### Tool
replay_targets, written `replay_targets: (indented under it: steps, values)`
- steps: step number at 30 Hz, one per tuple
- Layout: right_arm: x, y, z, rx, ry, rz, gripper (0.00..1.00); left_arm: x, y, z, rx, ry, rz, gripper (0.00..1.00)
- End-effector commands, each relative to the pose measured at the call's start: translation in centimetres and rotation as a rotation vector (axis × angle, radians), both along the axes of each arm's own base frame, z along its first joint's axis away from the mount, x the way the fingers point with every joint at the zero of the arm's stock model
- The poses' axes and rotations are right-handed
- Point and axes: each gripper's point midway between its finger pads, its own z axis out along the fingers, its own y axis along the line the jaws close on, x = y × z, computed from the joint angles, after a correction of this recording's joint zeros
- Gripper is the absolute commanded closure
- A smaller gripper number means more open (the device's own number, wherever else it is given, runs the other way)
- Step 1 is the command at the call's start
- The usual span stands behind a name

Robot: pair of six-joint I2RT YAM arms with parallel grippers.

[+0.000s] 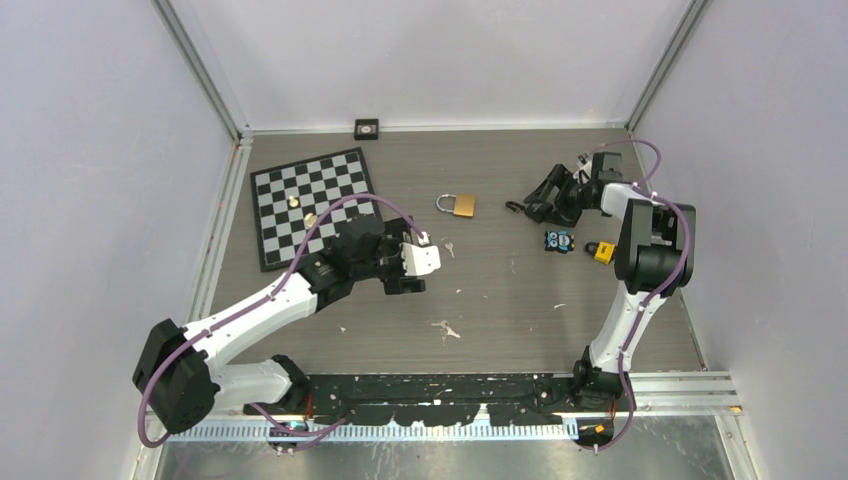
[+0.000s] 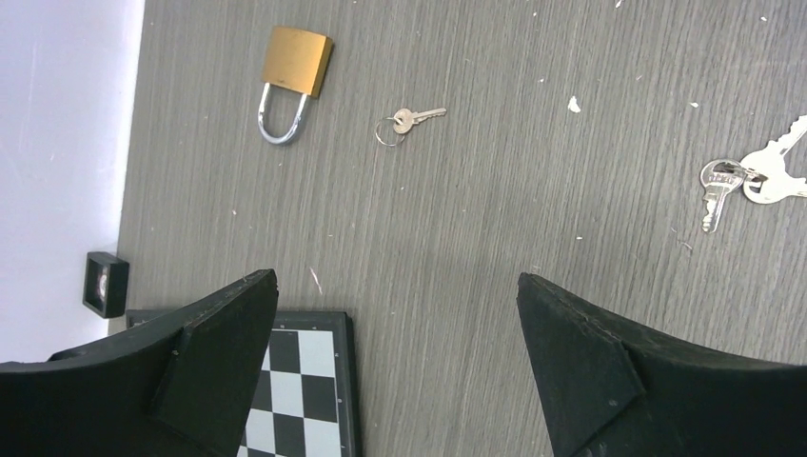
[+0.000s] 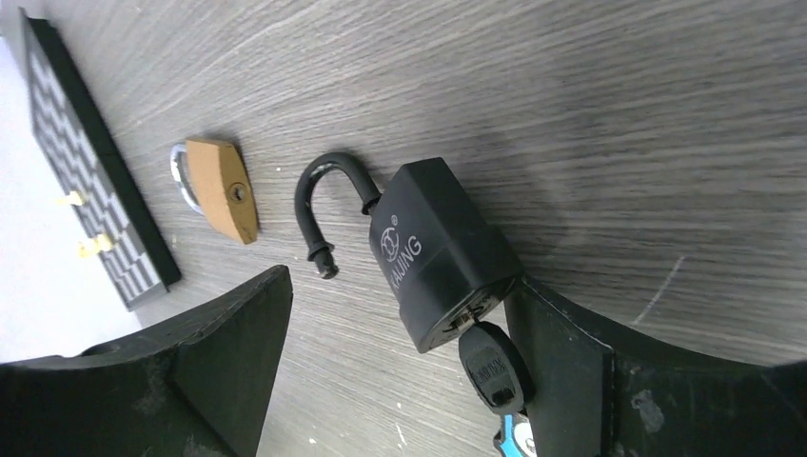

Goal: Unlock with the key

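Black padlock [image 3: 442, 252] lay on the bench [image 3: 619, 114] far right, between the fingers of the right tool [image 3: 402, 281]. Shackle was swung open with its free end clear of the body. A black-headed key [image 3: 495, 367] sat in the keyway.

Right tool was released: fingers wide apart, the lock's key end just beside one finger [image 3: 571, 381], a clear gap to the other. Not gripping the lock.

Only the right wrist view showed the key. From the top the tool covered most of the lock.

Writing: the lock face read roughly "KAIJING" beside a round logo. The key head had embossing too small to read. A blue bit showed at the frame edge under the key head; couldn't tell what it was.

Brass padlock [image 1: 462, 205] sat mid-bench with its shackle shut. The right wrist view showed its keyhole; the left wrist view didn't.

Left tool [image 2: 396, 278] was released and held nothing. It hung over bare bench beside the chessboard [image 1: 310, 205]. A single key on a ring [image 2: 409, 121] lay ahead of it, near the brass lock. A key bunch [image 2: 752, 176] lay off to its right.

The top view showed a blue item [image 1: 560, 240] and a yellow item [image 1: 603, 250] near the right arm. Two gold pieces [image 1: 293, 201] stood on the board.
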Motion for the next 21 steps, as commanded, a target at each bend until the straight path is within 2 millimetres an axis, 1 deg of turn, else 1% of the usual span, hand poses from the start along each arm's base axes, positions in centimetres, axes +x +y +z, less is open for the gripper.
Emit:
replay_targets:
  steps: [1,6,12,16,20,21]
  values:
    - [0.1,-0.4,2.2,-0.113,-0.022,0.048,0.13,0.3,-0.4,1.3,-0.057,0.001,0.007,0.00]
    - [0.3,1.2,1.3,-0.151,0.018,0.119,0.13,0.3,-0.3,1.2,-0.054,0.003,0.008,0.00]
    - [1.2,2.5,1.3,-0.208,0.020,0.184,0.12,0.3,0.0,1.4,-0.057,-0.002,0.015,0.00]
    - [0.7,2.2,0.9,-0.259,0.037,0.205,0.12,0.7,0.5,1.7,-0.059,-0.010,0.043,0.00]
    - [-0.2,1.4,1.6,-0.321,0.012,0.217,0.12,1.6,1.0,2.2,-0.081,-0.007,0.098,0.00]
    - [-0.3,1.3,2.2,-0.329,-0.002,0.217,0.12,1.9,1.2,2.4,-0.086,-0.005,0.114,0.00]
